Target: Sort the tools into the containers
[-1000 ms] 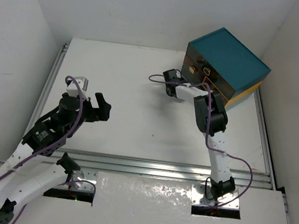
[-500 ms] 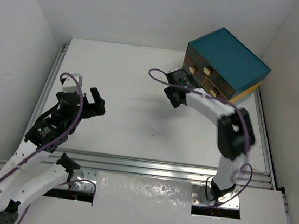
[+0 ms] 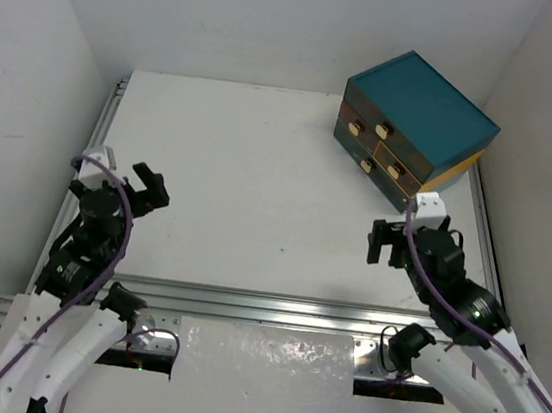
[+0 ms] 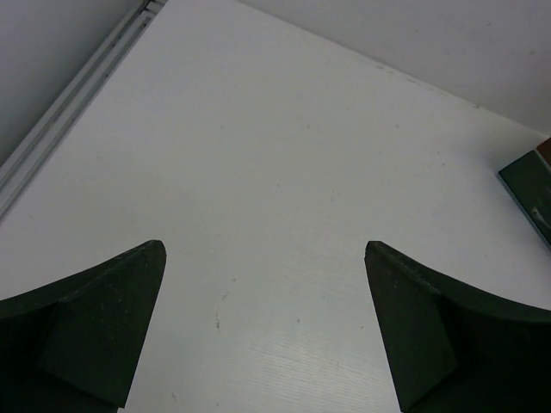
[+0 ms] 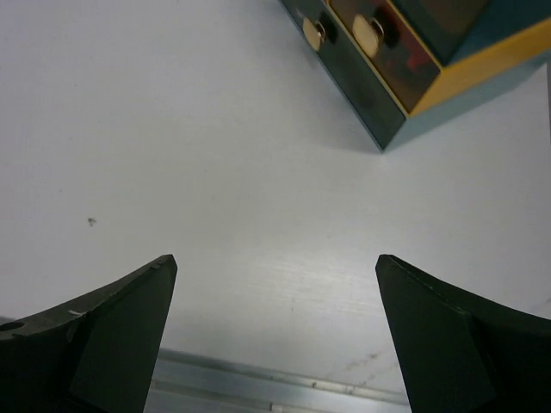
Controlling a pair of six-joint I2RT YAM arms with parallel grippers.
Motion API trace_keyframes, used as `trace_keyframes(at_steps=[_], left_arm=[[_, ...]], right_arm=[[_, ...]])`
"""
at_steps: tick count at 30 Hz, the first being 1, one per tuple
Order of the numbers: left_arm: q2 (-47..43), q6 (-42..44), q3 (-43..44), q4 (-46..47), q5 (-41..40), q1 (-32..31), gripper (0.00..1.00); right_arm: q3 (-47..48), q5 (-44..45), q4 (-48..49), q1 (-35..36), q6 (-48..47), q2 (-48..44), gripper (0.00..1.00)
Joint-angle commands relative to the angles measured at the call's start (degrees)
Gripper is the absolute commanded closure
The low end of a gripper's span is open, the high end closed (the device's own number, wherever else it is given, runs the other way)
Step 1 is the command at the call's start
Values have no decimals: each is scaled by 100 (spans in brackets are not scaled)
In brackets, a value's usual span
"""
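Observation:
No tools show in any view. The containers are the drawers (image 3: 376,148) of a teal-topped chest (image 3: 419,105) at the table's back right; all sit flush, cream knobs (image 5: 370,33) facing out. My right gripper (image 3: 384,242) hangs open in front of the chest, well apart from it, nothing between its fingers (image 5: 120,335). The chest's yellow-edged corner (image 5: 448,73) lies ahead of the right gripper (image 5: 275,258). My left gripper (image 3: 149,191) is open over bare table at the left, empty in the left wrist view (image 4: 263,245). A dark corner of the chest (image 4: 532,185) shows far right there.
A white table (image 3: 259,184) is bounded by an aluminium rail (image 3: 274,307) along the near edge and another rail (image 3: 91,154) on the left. White walls close in on all other sides. The near rail (image 5: 275,379) lies just under my right gripper.
My right arm has drawn back from the chest's drawers to the near right, and its jaws have gone from shut to open. My left arm has retreated toward the near left, still open.

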Motion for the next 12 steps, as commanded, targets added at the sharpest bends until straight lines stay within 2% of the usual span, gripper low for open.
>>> trace_keyframes(at_steps=[1,5,12], left_arm=[[-479,441,-331,622,305,49,0],[-813,617,-621,1017,429,49,0],[-823,564,-631,974,403,49,0]], right_arm=[[-156,93,-763,11,464,-463,1],[-384,270,-818,11,552,-807,1],[-332,287,-888,20,684,-667,1]])
